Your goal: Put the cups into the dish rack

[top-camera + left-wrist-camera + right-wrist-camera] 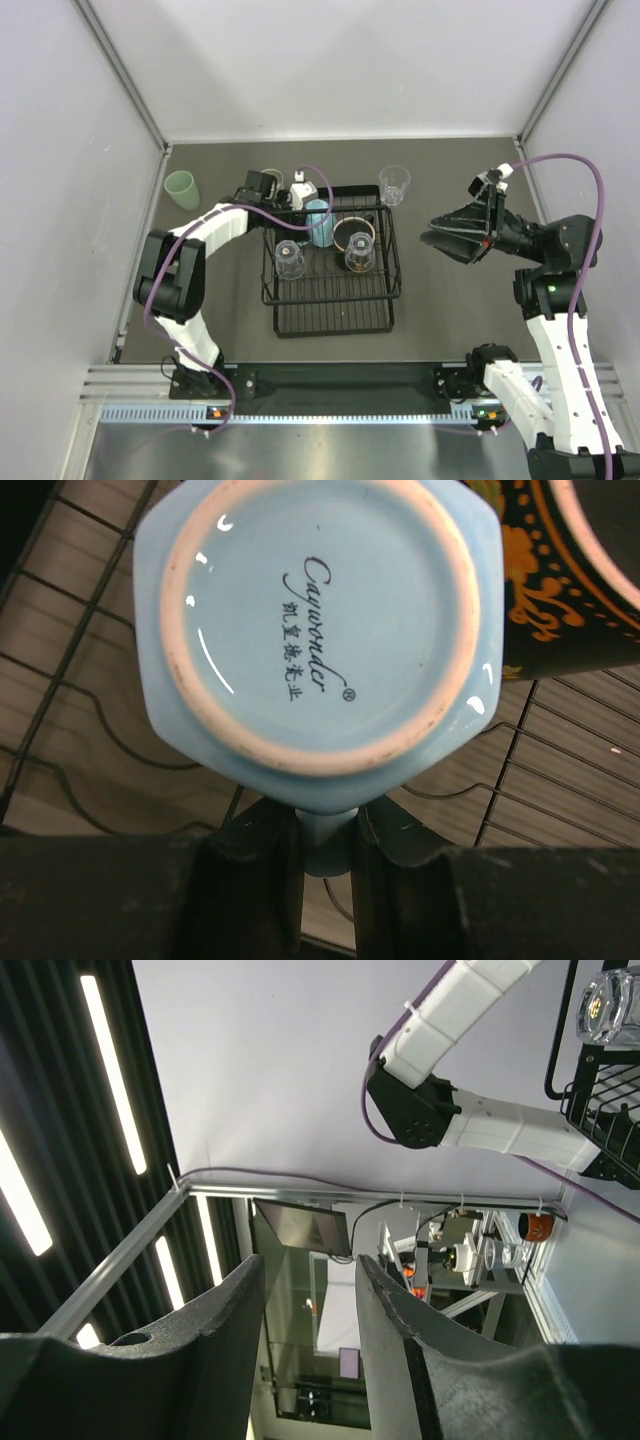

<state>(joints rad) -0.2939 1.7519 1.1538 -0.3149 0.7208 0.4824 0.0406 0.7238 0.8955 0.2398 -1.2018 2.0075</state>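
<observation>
The black wire dish rack (335,300) stands mid-table. My left gripper (308,205) is shut on the handle (325,845) of the light blue mug (318,222), which is held bottom-up (320,630) over the rack's back left part. In the rack stand two clear glasses (289,258) (360,252) and a dark ornamented cup (353,232) (570,570). A clear glass (394,184) stands on the table behind the rack's right corner. The pale green tumbler (181,189) stands far left. My right gripper (432,240) (310,1310) is open, empty, and raised to the right of the rack. I cannot make out the tan-brown cup.
Grey walls enclose the table on the left, back and right. The left arm (210,228) reaches over the table left of the rack. The right wrist view shows the left arm (480,1125), a rack corner (600,1110) and a clear glass (610,1005).
</observation>
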